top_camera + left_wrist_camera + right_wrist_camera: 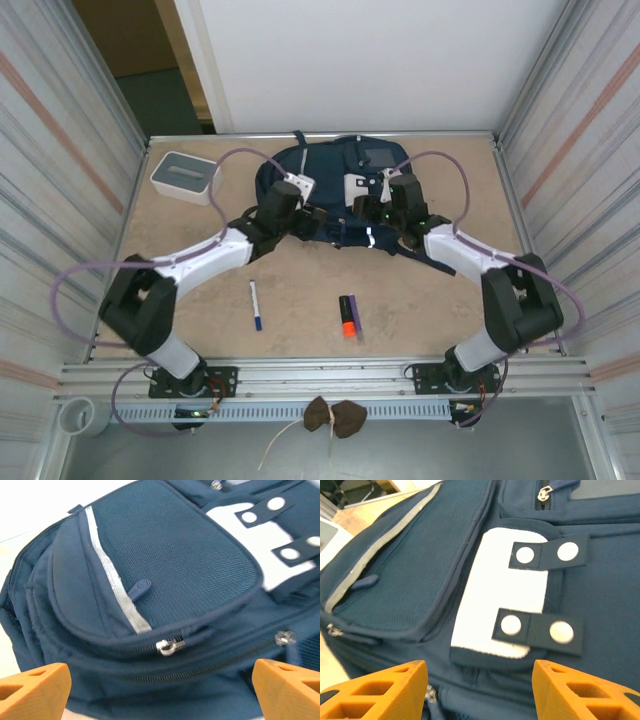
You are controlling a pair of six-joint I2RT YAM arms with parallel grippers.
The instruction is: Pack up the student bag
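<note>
The table [200, 300] is flat and light brown. It has stripy metal walls on the left and right and a plain white wall at the far end.

One big navy blue cloth student bag [340, 185] lies at the far middle of the table, close to the far edge. One small white-and-grey box [184, 176] sits in the far left corner, just beside the bag. One thin white pen with a blue cap [255, 305] lies in the near half, well apart from one short black and orange marker and the thin purple pen beside it. The rest of the near half is bare, with room to move.

There are two arms. The left gripper [292, 190] is over the left side of the bag. Its orange fingers [35, 687] are spread wide and hold nothing. Two silver zip pulls [170, 645] show on the bag just past them. The right gripper [400, 195] is over the right side of the bag. Its orange fingers [580, 690] are apart too and hold nothing. Past them is one white patch [495, 595] crossed by two dark straps, with four round white snaps.
</note>
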